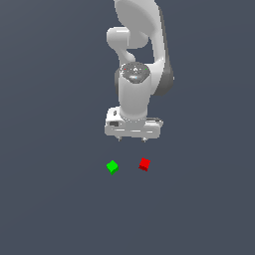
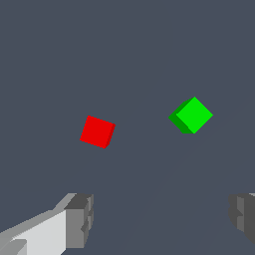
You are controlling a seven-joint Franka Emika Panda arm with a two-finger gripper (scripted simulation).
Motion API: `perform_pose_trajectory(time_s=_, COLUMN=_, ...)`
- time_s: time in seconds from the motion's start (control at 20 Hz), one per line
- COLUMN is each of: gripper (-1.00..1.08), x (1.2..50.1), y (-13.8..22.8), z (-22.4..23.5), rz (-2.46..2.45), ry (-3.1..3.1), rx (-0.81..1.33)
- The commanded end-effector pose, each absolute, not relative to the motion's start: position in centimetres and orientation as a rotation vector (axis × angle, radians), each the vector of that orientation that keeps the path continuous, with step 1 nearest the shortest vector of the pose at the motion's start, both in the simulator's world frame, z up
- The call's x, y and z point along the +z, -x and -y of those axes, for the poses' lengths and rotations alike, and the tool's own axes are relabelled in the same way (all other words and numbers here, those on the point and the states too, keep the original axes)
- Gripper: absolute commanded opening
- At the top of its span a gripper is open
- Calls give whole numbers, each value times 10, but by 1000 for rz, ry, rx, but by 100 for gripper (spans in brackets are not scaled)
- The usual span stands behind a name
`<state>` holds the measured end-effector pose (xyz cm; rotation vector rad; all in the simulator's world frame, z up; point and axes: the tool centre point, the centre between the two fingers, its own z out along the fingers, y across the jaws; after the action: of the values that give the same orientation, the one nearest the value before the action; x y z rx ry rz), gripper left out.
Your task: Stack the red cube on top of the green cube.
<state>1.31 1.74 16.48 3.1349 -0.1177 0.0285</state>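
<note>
The red cube rests on the flat grey surface, to the exterior view's right of the green cube; a small gap separates them. My gripper hangs above and behind both cubes, pointing down, open and holding nothing. In the wrist view the red cube and the green cube lie apart ahead of the gripper, whose two fingers stand wide apart with empty space between them.
The white robot arm rises behind the cubes. A plain dark grey floor surrounds them.
</note>
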Motion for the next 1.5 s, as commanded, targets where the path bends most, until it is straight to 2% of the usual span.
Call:
perform_pose_trajectory(time_s=0.0, gripper=100, x=154, y=-17, z=-26, rz=174, ry=-3132, rx=25)
perform_pose_trajectory(time_s=0.75, gripper=100, x=81, y=-52, z=-74, rz=556, ry=-3091, rx=4)
perform_pose_trajectory(time_s=1.45, gripper=100, x=68, y=-60, z=-81, rz=616, ry=-3080, rx=-1)
